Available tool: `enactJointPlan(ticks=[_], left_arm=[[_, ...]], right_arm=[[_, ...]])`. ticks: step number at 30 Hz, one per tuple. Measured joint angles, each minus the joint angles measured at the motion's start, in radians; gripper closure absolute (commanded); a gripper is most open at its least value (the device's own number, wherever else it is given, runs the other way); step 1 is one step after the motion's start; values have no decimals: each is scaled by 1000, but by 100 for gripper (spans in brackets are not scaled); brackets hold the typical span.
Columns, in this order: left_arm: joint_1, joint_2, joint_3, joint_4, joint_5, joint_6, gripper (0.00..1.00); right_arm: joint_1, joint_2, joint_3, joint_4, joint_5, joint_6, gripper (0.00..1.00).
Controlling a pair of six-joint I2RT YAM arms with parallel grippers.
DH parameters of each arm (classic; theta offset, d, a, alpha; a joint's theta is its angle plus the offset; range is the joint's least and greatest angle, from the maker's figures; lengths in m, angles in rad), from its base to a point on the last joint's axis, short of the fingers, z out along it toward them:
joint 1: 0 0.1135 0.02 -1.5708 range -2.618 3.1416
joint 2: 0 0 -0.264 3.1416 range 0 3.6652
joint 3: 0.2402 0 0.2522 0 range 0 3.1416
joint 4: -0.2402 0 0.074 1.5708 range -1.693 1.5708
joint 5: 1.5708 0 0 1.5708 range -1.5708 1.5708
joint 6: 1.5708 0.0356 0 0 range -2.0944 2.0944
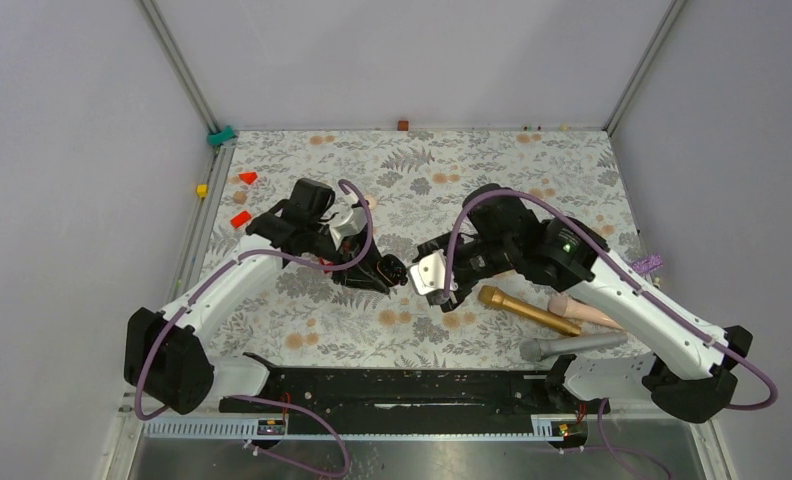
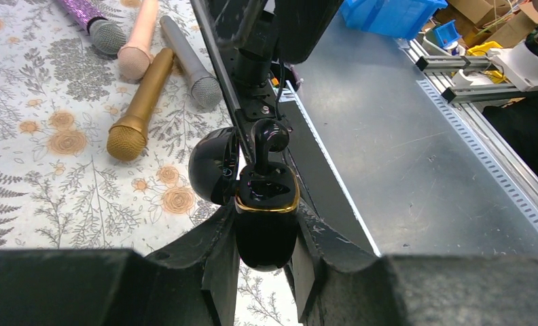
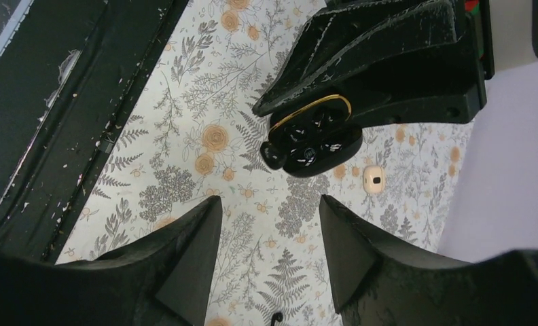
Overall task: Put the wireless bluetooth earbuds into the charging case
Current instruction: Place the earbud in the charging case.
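Observation:
My left gripper (image 2: 266,227) is shut on the black charging case (image 2: 266,217), which has a gold rim and its lid (image 2: 210,166) swung open to the left. A black earbud (image 2: 270,136) stands up out of the case's top, partly in a socket. In the right wrist view the case (image 3: 317,139) hangs ahead in the left fingers (image 3: 388,61), with the black earbud (image 3: 274,155) poking out at its edge. My right gripper (image 3: 270,204) is open and empty, just short of the case. A pale whitish block (image 3: 373,178) lies on the floral cloth beyond. From above, both grippers meet at the case (image 1: 393,270).
Several microphones lie at the right near side: gold (image 1: 527,310), pink (image 1: 584,312), grey (image 1: 572,347) and purple glitter (image 1: 648,264). Orange-red triangular bits (image 1: 247,177) (image 1: 240,219) sit at the far left. A black rail (image 1: 402,390) runs along the near edge.

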Motion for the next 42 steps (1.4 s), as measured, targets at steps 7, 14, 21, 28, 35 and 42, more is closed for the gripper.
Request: enactJointPlan(ticks=[7, 14, 21, 28, 35, 42], left_arm=[[-19, 11, -10, -8, 0, 3, 100], [-22, 23, -10, -9, 0, 3, 100], [-22, 23, -10, -9, 0, 3, 100], [-22, 23, -10, -9, -1, 3, 100], [-22, 23, -10, -9, -1, 3, 100], [-22, 23, -10, -8, -4, 3, 100]], right_arm=[[15, 59, 18, 18, -6, 0, 38], [58, 62, 18, 49, 25, 0, 37], [77, 63, 2, 63, 54, -10, 4], [102, 63, -62, 134, 130, 16, 1], [103, 63, -65, 229, 207, 77, 0], [105, 64, -65, 239, 221, 112, 1]])
